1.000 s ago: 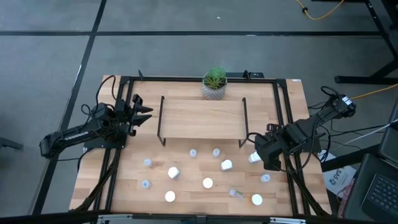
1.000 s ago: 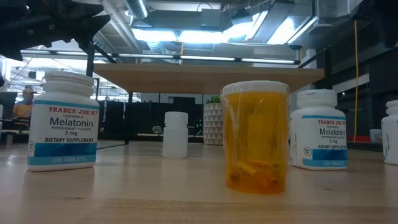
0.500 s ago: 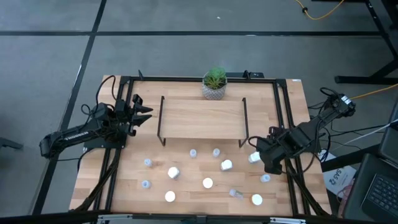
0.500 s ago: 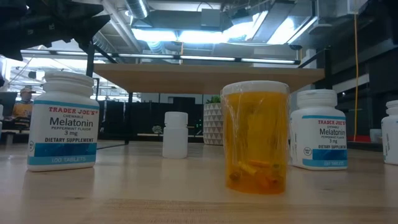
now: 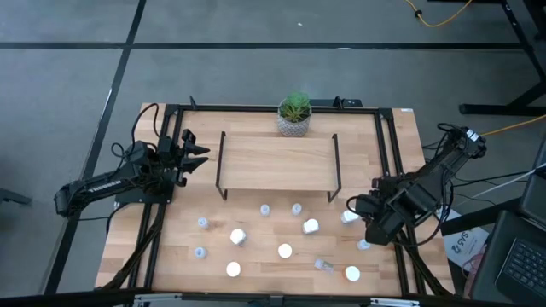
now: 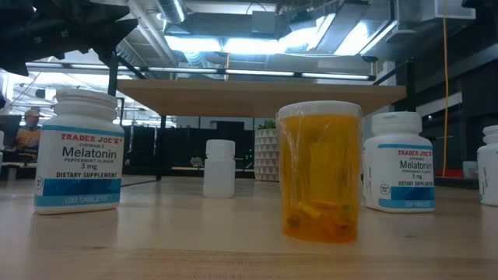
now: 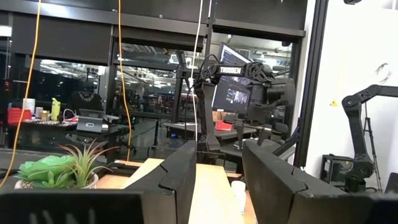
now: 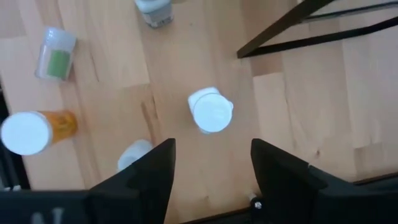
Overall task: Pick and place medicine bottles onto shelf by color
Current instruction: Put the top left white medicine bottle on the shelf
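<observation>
The right gripper [image 5: 363,223] hangs over the near right part of the light wooden worktop [image 5: 171,247], its fingers standing apart and holding nothing. In the right wrist view, a white-capped upright medicine bottle [image 8: 211,112] stands just ahead of the gap between the fingers, so it is probably the next pick. An orange-tinted bottle standing upright and a pale clear bottle with a green label [image 8: 56,53] are farther off.

The low light-wood shelf on thin black frames [image 5: 277,162] stands mid-worktop, in front of the small potted green plant [image 5: 294,113], and carries no bottle (sorting by colour has not begun).

The left gripper [image 5: 198,151] waits beside the shelf's left end, fingers apart and empty.
</observation>
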Tool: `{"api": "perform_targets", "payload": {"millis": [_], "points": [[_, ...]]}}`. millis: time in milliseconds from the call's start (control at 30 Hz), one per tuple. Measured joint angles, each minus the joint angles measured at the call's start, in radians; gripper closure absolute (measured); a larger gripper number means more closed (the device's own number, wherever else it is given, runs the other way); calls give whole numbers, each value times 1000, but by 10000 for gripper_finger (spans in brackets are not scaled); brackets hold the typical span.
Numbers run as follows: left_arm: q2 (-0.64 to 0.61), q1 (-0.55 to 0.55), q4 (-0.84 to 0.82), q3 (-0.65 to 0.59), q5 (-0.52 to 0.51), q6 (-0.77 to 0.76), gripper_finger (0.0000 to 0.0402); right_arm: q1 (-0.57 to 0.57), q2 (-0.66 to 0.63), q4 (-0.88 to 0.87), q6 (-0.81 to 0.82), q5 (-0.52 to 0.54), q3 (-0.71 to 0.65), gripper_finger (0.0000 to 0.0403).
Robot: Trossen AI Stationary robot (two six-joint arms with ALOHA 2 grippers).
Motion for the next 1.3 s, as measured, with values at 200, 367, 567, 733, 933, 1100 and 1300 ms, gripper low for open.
{"api": "perform_targets", "payload": {"millis": [200,367,567,733,933,1100,1300], "points": [[0,0,0,0,0,0,278,0,0,56,-1,0,0,191],[0,0,0,0,0,0,278,0,0,57,1,28,0,191],[0,0,0,0,0,0,278,-1,0,53,-7,111,0,191],[0,0,0,0,0,0,278,-1,0,48,-60,132,0,191],[0,0,0,0,0,0,278,-1,0,36,-38,141,0,191],[0,0,0,0,0,0,278,-20,0,-116,73,113,0,191],[0,0,0,0,-1,0,278,-48,-23,-194,79,81,-1,191]]}}
